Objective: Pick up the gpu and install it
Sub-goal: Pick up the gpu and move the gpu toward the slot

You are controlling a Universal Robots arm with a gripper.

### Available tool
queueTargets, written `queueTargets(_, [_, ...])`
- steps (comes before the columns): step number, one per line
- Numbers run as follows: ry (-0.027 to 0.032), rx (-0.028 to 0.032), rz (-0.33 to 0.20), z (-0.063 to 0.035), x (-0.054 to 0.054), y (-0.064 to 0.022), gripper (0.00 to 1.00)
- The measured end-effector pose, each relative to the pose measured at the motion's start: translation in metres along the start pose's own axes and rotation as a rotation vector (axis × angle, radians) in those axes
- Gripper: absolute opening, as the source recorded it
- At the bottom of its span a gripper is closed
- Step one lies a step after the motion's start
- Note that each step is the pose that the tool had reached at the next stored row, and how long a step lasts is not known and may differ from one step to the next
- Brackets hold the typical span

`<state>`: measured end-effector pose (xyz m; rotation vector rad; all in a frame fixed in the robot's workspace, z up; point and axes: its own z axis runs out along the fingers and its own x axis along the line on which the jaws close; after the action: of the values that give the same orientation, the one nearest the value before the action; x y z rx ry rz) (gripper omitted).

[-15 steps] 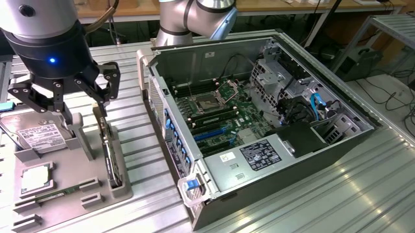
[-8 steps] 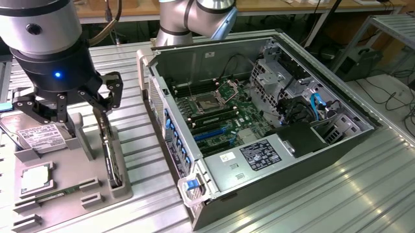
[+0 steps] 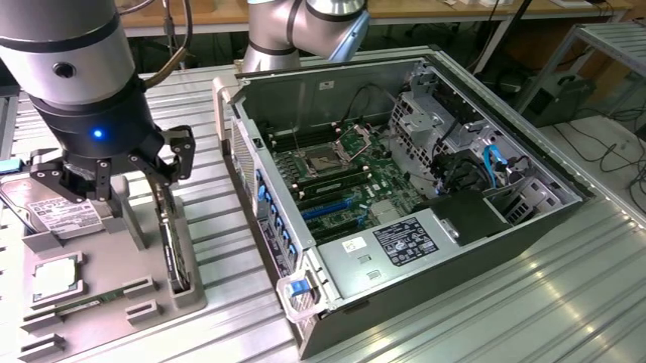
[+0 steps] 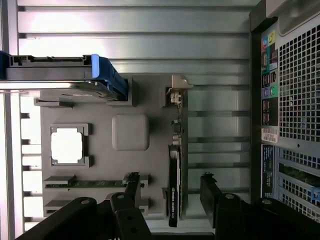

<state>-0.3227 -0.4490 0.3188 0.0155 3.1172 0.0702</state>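
Ribbed metal bench (image 3: 454,318) runs under everything, with an open computer case (image 3: 404,174) lying on its side at the exterior view's right and a grey parts tray (image 3: 111,257) just beside it. The gpu (image 4: 173,200) stands on its long edge in a slot of that tray, with its metal bracket at the far end from the gripper (image 4: 169,177). The gripper hangs over the card, released, with one finger on each side. As far as I can see, neither finger touches it.

The grip itself looks like the main risk. The card is thin and tall, and the fingers sit towards one end rather than over its middle. A pinch there could let the bracket end sag or swing once the card is clear of the slot. The gaps on the two sides don't look quite even, so one finger could reach the card first. That would shove it against the slot wall and jam or tilt it.

The low tray blocks that brace the card lie close by the fingers, and a finger could land on one instead of sliding past. A hard drive (image 3: 60,215) stands upright in the tray near the gripper's other side, so it could get knocked.

Inside the case, the blue slots (image 3: 323,208) on the board sit among cables and a raised cover. A crooked card could catch there.
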Motion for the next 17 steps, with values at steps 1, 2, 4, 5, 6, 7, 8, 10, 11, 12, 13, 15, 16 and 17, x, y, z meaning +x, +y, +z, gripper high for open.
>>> queueTargets(1, [0.0001, 0.0, 0.0, 0.0012, 0.0, -0.0006, 0.6])
queueTargets(2, [0.0001, 0.0, 0.0, 0.0019, 0.0001, -0.0009, 0.6])
queueTargets(4, [0.0001, 0.0001, 0.0, 0.0032, 0.0, -0.001, 0.6])
queueTargets(5, [0.0001, 0.0001, 0.0, 0.0037, 0.0, -0.0011, 0.6])
queueTargets(6, [0.0001, 0.0002, 0.0, 0.0041, -0.0001, -0.0011, 0.6])
queueTargets(7, [0.0003, 0.0002, 0.0, 0.0044, -0.0001, -0.0012, 0.6])
queueTargets(8, [0.0001, 0.0001, 0.0, 0.0048, -0.0001, -0.0012, 0.6])
queueTargets(10, [0.0, 0.0, 0.0, 0.0056, -0.0005, -0.0015, 0.6])
queueTargets(11, [0.0001, 0.0001, 0.0, 0.0059, -0.0005, -0.0017, 0.6])
queueTargets(12, [0.0001, 0.0001, 0.0, 0.0063, -0.0005, -0.0018, 0.6])
queueTargets(13, [0.0, 0.0, 0.0, 0.0067, -0.0005, -0.002, 0.6])
queueTargets(15, [0.0001, 0.0001, 0.0, 0.0074, -0.0005, -0.0025, 0.6])
queueTargets(16, [0.0001, 0.0001, 0.0, 0.0079, -0.0005, -0.0027, 0.6])
queueTargets(17, [0.0, 0.0, 0.0, 0.0084, -0.0005, -0.0029, 0.6])
